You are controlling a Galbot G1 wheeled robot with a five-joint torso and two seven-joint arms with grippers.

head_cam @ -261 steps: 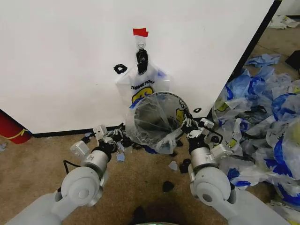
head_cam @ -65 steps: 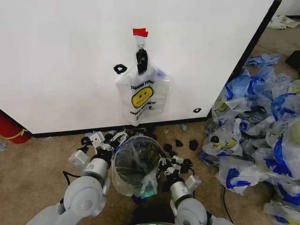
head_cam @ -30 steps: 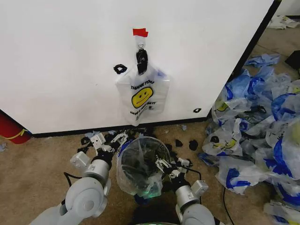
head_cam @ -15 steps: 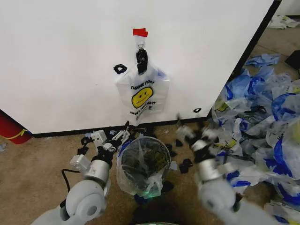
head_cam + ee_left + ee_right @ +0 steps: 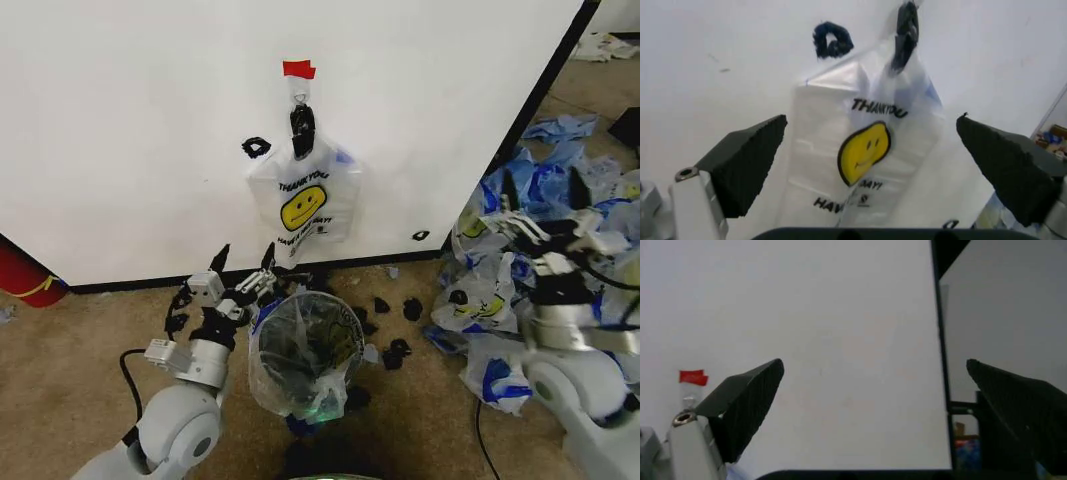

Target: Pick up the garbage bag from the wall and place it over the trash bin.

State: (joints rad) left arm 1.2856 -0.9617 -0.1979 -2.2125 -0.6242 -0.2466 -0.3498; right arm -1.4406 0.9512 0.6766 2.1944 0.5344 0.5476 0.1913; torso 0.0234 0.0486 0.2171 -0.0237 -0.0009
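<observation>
Below the garbage bag (image 5: pixel 303 200), left gripper (image 5: pixel 243 268) spread wide, empty, right gripper (image 5: pixel 541 192) likewise agape, holding nothing.

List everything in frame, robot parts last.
wall: 1, white panel with black base strip, across the back
hook: 1, on the wall under red tape
garbage bag: 1, white with yellow smiley, hanging from the hook
black marks: a few, on the wall beside the bag
trash bin: 1, black, on the carpet below the bag, already lined with clear plastic
black scraps: several, on the carpet around the bin
bag heap: many, blue and white, on the floor at right
red object: 1, far left at the wall base
left gripper: open, beside the bin, aimed at the bag
right gripper: open, raised over the heap
</observation>
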